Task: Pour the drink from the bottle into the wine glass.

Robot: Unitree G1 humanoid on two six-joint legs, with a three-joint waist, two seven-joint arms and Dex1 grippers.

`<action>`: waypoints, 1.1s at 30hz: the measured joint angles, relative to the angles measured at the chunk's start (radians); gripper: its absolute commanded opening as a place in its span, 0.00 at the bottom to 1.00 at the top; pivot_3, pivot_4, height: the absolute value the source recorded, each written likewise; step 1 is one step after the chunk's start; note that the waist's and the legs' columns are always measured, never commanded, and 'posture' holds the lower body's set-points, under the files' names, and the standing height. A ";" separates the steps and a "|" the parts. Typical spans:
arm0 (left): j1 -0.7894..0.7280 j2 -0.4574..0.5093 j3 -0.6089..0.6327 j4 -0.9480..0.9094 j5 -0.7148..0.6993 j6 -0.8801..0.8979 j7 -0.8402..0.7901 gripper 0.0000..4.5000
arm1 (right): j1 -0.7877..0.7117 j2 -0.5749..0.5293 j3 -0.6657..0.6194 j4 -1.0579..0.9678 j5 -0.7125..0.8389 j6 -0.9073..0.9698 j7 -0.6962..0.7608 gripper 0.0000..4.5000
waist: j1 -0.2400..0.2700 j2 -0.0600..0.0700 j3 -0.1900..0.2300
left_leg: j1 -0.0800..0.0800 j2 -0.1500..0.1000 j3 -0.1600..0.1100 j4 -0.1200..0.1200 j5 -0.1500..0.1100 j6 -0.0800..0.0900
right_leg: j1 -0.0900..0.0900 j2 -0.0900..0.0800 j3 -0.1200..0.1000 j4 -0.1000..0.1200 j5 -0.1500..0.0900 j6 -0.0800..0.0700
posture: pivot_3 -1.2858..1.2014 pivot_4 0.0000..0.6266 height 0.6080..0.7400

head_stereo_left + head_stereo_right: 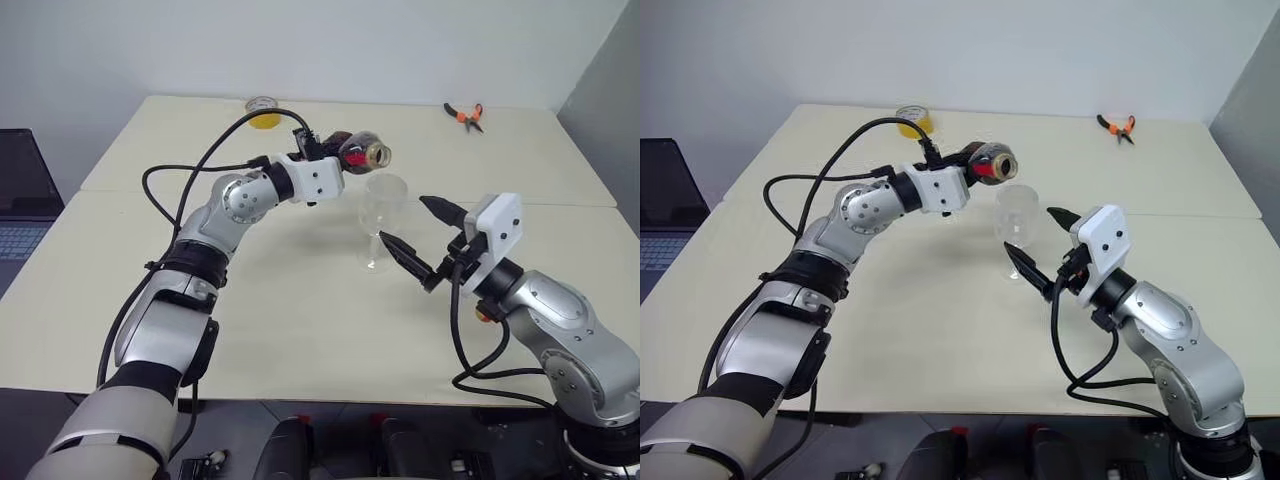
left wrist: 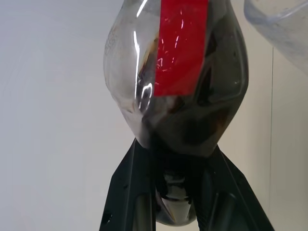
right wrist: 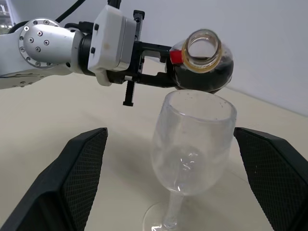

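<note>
- Pale cream tabletop (image 1: 300, 330) fills most of the head views, with a grey wall behind it.
- Just right of centre stands the wine glass (image 1: 381, 222), upright and seemingly empty.
- Directly above its rim and a little to the picture's left hangs the bottle (image 1: 362, 152), tipped near level, its long axis running left to right and its open mouth facing the glass.
- Dark drink (image 3: 204, 77) pools in the bottle's low side; none is seen crossing the lip.
- Clamped tight on the bottle's lower body, the left gripper (image 1: 322, 150) reaches in from the left.
- At centre right, the right gripper (image 1: 422, 240) has its fingers spread wide on either side of the glass without touching it, so it is the nearer arm for steadying the glass.
- My judgement: the pour turns on getting the mouth over the bowl and tilting further.
- Far off at the upper right lie orange pliers (image 1: 465, 115); a yellow tape roll (image 1: 263, 112) sits upper centre.
</note>
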 measured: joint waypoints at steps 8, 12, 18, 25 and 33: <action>-0.042 0.018 -0.038 0.058 0.112 -0.045 0.126 0.13 | -0.016 0.008 0.004 0.003 -0.008 0.015 -0.001 1.00 | 0.000 0.000 0.000 | -0.005 0.000 -0.001 0.002 0.001 0.001 | -0.005 0.000 -0.001 0.002 0.000 0.000 | 0.52 0.24 1.00; -0.060 0.029 -0.053 0.068 0.147 -0.071 0.175 0.12 | -0.017 0.012 0.009 0.003 -0.009 0.019 -0.001 1.00 | 0.000 0.000 0.000 | -0.005 0.000 -0.001 0.002 0.001 0.000 | -0.005 0.000 -0.001 0.002 0.000 0.000 | 0.52 0.24 1.00; -0.071 0.047 -0.088 0.093 0.221 -0.090 0.246 0.12 | -0.023 0.017 0.010 0.003 -0.022 0.025 -0.008 1.00 | 0.000 0.000 0.000 | -0.005 0.000 -0.001 0.002 0.001 0.000 | -0.005 0.000 -0.001 0.003 0.000 0.000 | 0.52 0.24 1.00; -0.092 0.055 -0.107 0.102 0.260 -0.108 0.290 0.12 | -0.024 0.022 0.010 0.003 -0.039 0.023 -0.010 1.00 | 0.000 0.000 0.000 | -0.005 -0.001 0.000 0.002 0.001 0.000 | -0.005 -0.001 -0.001 0.003 0.000 0.000 | 0.52 0.24 1.00; -0.116 0.057 -0.107 0.122 0.286 -0.108 0.336 0.12 | -0.024 0.031 0.010 0.003 -0.041 0.020 -0.007 1.00 | 0.000 0.000 0.000 | -0.005 -0.001 0.000 0.002 0.001 -0.001 | -0.005 -0.001 -0.001 0.003 0.000 0.000 | 0.52 0.24 1.00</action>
